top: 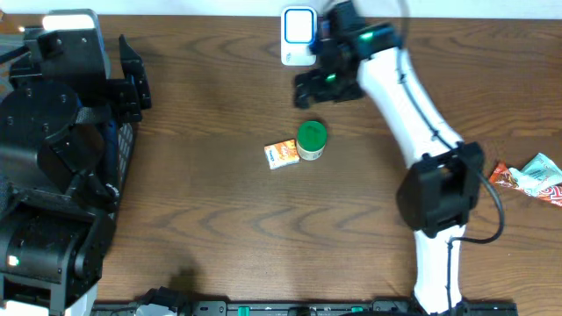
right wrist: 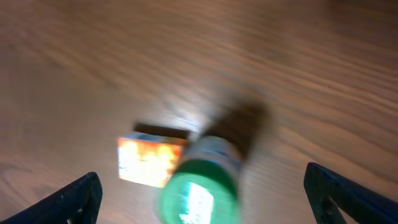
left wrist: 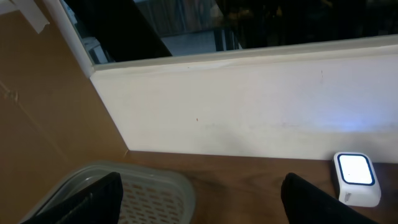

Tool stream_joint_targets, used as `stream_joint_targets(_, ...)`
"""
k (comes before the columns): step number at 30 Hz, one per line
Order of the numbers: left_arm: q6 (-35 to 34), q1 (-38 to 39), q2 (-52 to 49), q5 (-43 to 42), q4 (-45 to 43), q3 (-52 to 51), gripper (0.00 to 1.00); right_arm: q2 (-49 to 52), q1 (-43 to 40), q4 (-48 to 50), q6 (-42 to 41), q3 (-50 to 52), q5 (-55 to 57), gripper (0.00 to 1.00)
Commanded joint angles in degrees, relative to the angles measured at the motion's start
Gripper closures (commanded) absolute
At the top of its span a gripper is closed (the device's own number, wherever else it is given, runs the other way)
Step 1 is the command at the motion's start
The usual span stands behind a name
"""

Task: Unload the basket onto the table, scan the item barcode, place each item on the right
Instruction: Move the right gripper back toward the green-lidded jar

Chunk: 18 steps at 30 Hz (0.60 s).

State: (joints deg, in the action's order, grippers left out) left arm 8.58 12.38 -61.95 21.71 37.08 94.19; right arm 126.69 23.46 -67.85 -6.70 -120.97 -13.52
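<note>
Progress is slight, judging by how things lie: nothing is held, and nothing sits in front of the reader. The right pincer (top: 323,86) hangs over the brown wood-grain worktop (top: 202,193) with its two fingers spread wide and nothing between them. Just below and behind it, on the side of its own arm's base, stands a small round jar with a green lid (top: 311,140), probably the item to scan, though no barcode can be made out in the blurred wrist view. Touching the jar, or very nearly, on the pincer's left, lies a little orange cardboard box (top: 281,154), which could equally be the item. Just beyond the right pincer, at the far edge, sits the white barcode scanner with a blue-lit window (top: 299,35).

What is left seems to be almost everything: closing on the item, lifting it, and turning its code to the lit window.

The left pincer (left wrist: 200,180) is well away at the other side, fingers apart and empty, with a pale perforated plastic basket (left wrist: 149,193) far beneath it. Ahead of it a white wall panel (left wrist: 249,112) backs the worktop, with brown board on its left. Red and pale blue snack packets (top: 531,175) lie well off to the right pincer's right
</note>
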Motion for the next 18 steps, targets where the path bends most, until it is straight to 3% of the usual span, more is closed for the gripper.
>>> stream_joint_targets(1, -0.94, -0.2, 0.72, -0.31, -0.24, -0.28, 0.18, 0.35, 1.92, 0.0, 0.96, -0.63, 3.08, 0.01)
stream_joint_targets(12, -0.94, -0.22, 0.79, -0.28, -0.26, -0.28, 0.18, 7.74, 4.63, -7.19, 1.68, -0.63, 7.87, 0.01)
stream_joint_targets(18, -0.94, -0.22, 0.76, -0.28, -0.17, -0.28, 0.18, 9.75, 4.85, -9.33, 1.68, 1.22, 8.09, 0.06)
